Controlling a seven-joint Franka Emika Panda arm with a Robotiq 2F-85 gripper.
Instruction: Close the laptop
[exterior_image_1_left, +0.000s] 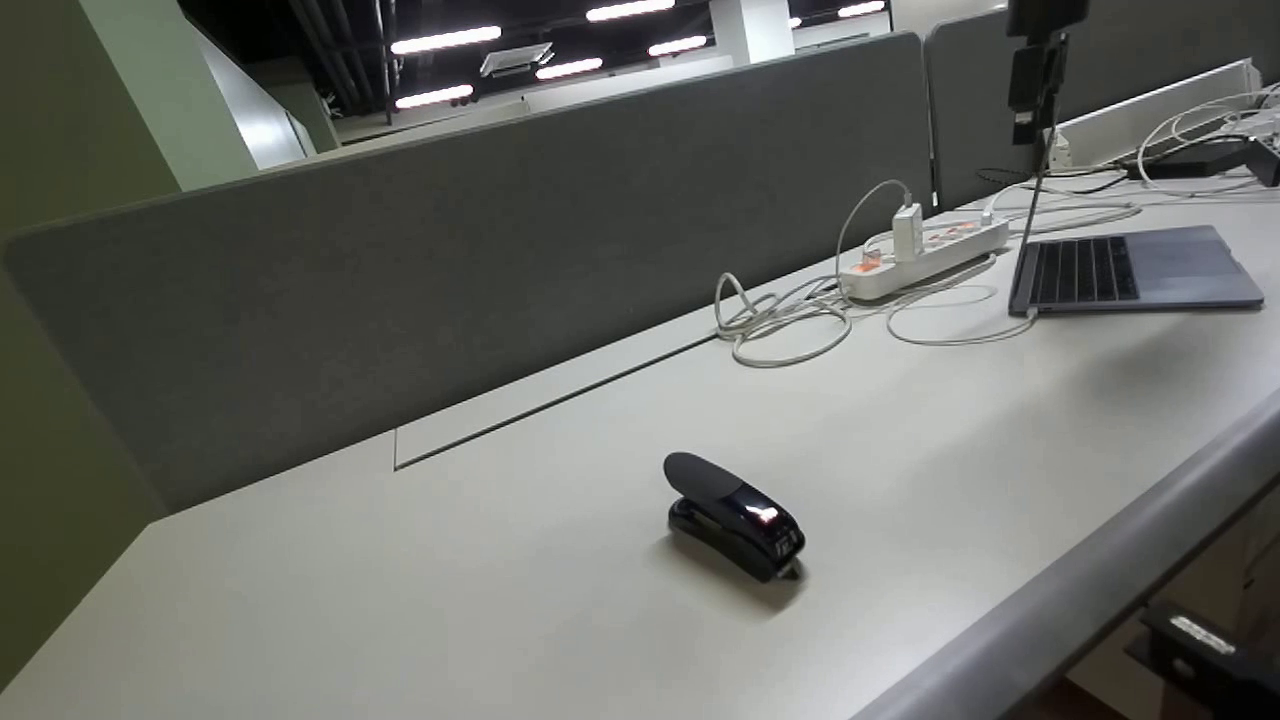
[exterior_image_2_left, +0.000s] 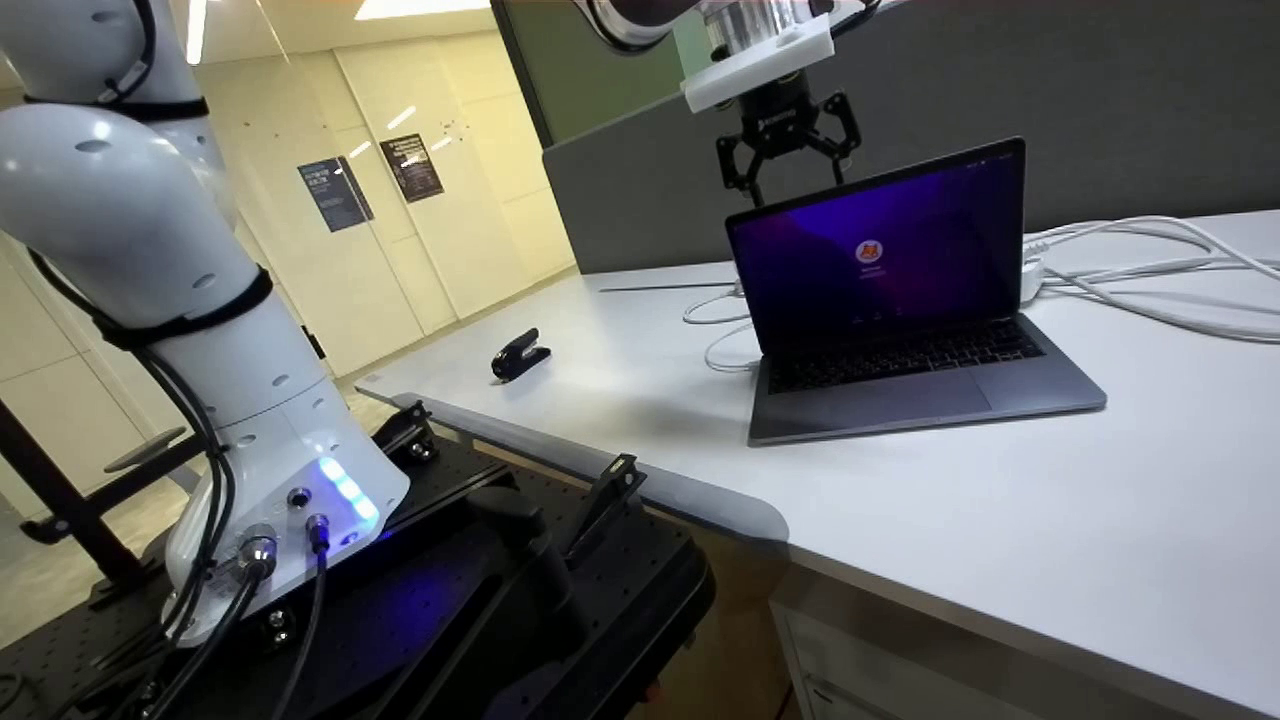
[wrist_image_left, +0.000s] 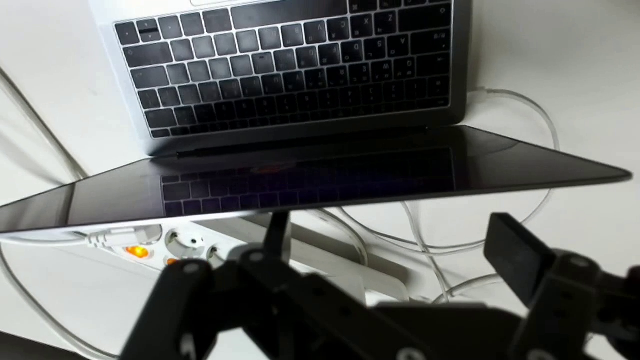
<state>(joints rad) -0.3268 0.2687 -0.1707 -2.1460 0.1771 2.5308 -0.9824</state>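
The silver-grey laptop stands open on the white desk, with its keyboard deck (exterior_image_1_left: 1180, 262) flat and its lid raised; the lit purple screen (exterior_image_2_left: 880, 250) shows in an exterior view. In the wrist view the dark keyboard (wrist_image_left: 300, 65) is at the top, and the lid (wrist_image_left: 320, 185) crosses the middle nearly edge-on. My gripper (wrist_image_left: 388, 225) is open and empty, its fingers spread behind the lid's top edge. In both exterior views the gripper (exterior_image_2_left: 798, 188) is at the height of that edge; it also shows here (exterior_image_1_left: 1035, 95). I cannot tell whether a finger touches the lid.
A white power strip (exterior_image_1_left: 925, 258) with looped cables (exterior_image_1_left: 790, 330) lies behind the laptop. A white cable plugs into the laptop's side. A black stapler (exterior_image_1_left: 735, 515) stands farther along the desk. A grey partition (exterior_image_1_left: 500, 280) runs along the desk's back.
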